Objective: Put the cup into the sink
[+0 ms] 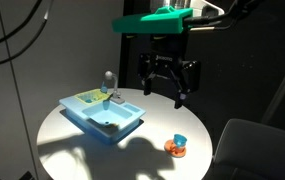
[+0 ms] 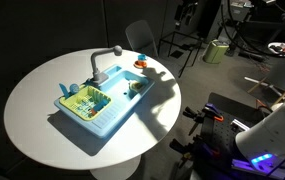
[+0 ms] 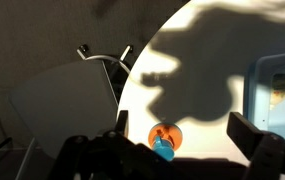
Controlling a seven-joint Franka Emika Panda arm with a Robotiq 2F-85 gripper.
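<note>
Saw the gripper (image 1: 169, 88) hanging in the air above the round white table (image 1: 72, 150), its two fingers spread apart and holding nothing. Found the table in a dark room, lit strongly from one side, with large shadows thrown over its top. Noticed a grey chair (image 2: 140, 38) just behind the table edge in an exterior view, with a greenish bin (image 2: 217, 50) and more furniture further back. Found the cup (image 1: 180, 139) near the table edge, well apart from the sink (image 1: 100, 118) and lower than the gripper, not touched by it. Looked tiny and light blue, standing on a flat orange saucer (image 1: 172, 149); sat perhaps a little off the middle of it, but could not tell this surely at such small size. Saw the sink as a light-blue rectangular piece with a sunken basin and a grey faucet (image 1: 108, 82) upright at its back. Got from the wrist view a look down at the cup and the saucer, with the fingers (image 3: 267, 150) only as dark shapes at the bottom corners and only a corner of the sink at the right edge. Saw the whole sink with yellow-green pieces (image 2: 85, 98) on it in an exterior view.
</note>
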